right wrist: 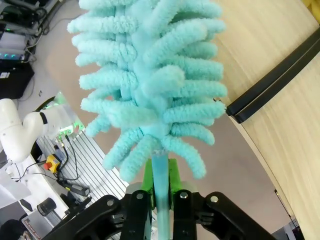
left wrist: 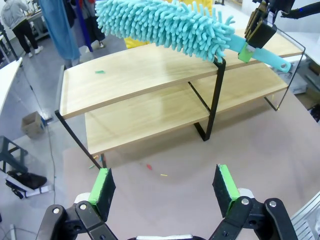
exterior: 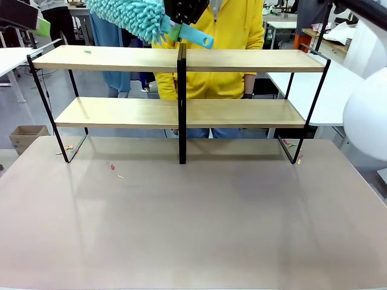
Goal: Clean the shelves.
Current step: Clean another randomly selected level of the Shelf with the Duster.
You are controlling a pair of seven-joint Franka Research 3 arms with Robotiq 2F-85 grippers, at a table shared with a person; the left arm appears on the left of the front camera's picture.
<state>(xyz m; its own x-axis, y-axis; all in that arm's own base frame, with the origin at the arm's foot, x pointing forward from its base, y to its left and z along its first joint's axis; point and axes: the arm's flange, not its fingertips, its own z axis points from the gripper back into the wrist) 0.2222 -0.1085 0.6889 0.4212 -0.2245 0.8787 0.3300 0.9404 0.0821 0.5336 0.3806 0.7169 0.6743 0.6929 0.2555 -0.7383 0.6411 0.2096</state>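
Note:
The shelves (exterior: 242,60) are two light wooden boards in a thin black frame with a black centre divider, at the table's far side; they show again as the shelves (left wrist: 150,75) in the left wrist view. My right gripper (exterior: 181,21) is shut on the handle of a turquoise fluffy duster (exterior: 130,15), whose head hangs above the top board's left half. In its own view my right gripper (right wrist: 162,197) clamps the duster (right wrist: 150,85). A small green scrap (exterior: 87,52) lies on the top board. My left gripper (left wrist: 165,185) is open, hovering over the table.
A person in a yellow top (exterior: 230,36) stands behind the shelves. Small coloured scraps (exterior: 115,170) lie on the grey table (exterior: 193,229) near the shelves' feet. White tables stand at both sides, and a cardboard box (exterior: 24,136) sits on the floor at the left.

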